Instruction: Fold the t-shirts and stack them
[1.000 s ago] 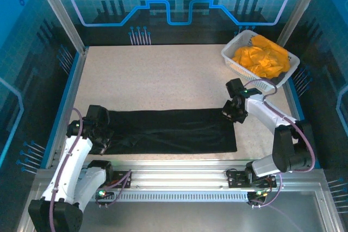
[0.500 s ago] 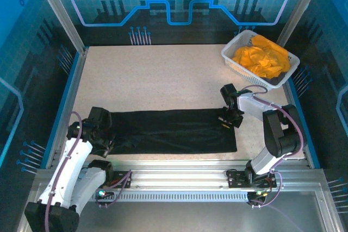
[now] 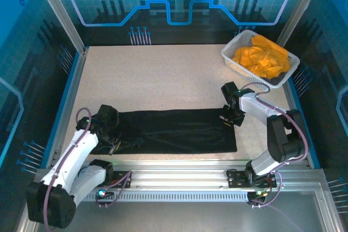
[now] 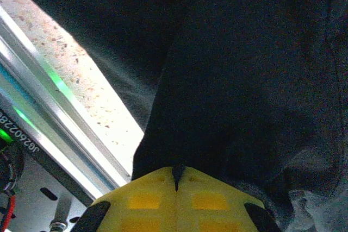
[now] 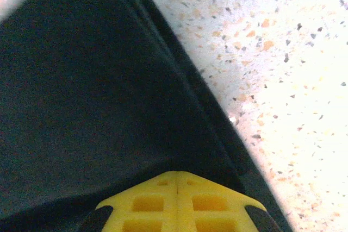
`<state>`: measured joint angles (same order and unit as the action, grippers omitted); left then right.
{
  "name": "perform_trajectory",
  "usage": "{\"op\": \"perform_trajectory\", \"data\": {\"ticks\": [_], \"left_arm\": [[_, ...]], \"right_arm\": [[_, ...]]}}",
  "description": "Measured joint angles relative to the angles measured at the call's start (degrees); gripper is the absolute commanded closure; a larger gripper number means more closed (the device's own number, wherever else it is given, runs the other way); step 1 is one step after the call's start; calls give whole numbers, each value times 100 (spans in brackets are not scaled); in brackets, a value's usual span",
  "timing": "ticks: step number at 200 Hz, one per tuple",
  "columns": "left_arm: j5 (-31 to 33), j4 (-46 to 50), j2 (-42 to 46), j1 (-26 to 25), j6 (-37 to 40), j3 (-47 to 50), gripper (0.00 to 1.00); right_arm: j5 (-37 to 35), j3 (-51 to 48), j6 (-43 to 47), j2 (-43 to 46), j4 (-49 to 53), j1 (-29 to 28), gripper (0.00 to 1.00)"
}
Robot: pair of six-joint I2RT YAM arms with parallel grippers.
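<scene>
Speckled stone-look table takes up most of the cell, and across its near part the black t-shirt lies as a long flat band, running from the left arm to the right one. At the far right corner sits the white basket, with the orange-yellow t-shirts heaped inside, well apart from the black one.

The left gripper is a little above the bunched left end of the black shirt. Its wrist camera shows the yellow fingers pressed tight together with dark cloth rising straight from their tips, so it looks pinched. The right gripper sits at the shirt's far right corner, fingers likewise shut over the cloth, with the hem running past to their right.

To my eye this is the folding of the first shirt, with a gripper at each end for the next fold. That move would need both arms to lift together, keeping the band taut, and lay one part squarely over the other without dragging wrinkles in.
</scene>
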<state>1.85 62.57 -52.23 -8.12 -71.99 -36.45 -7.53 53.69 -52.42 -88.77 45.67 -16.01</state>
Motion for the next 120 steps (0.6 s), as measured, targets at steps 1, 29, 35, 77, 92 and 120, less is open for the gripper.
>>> {"op": "perform_trajectory", "data": {"ticks": [1,29,35,77,92,120], "left_arm": [[-2,-4,-4,2,2,0,100],[0,-205,-131,0,7,37,100],[0,-256,-166,0,9,57,100],[-166,-1029,-295,-9,107,435,46],[-262,-1250,-343,-11,223,466,38],[-286,-1451,-267,33,415,282,42]], "right_arm": [[-4,17,4,13,7,-11,97],[-85,343,87,63,39,-229,96],[-85,387,103,63,39,-291,96],[66,540,192,-109,-72,-638,93],[184,568,210,-275,-109,-656,91],[457,625,299,-560,-201,-656,87]]}}
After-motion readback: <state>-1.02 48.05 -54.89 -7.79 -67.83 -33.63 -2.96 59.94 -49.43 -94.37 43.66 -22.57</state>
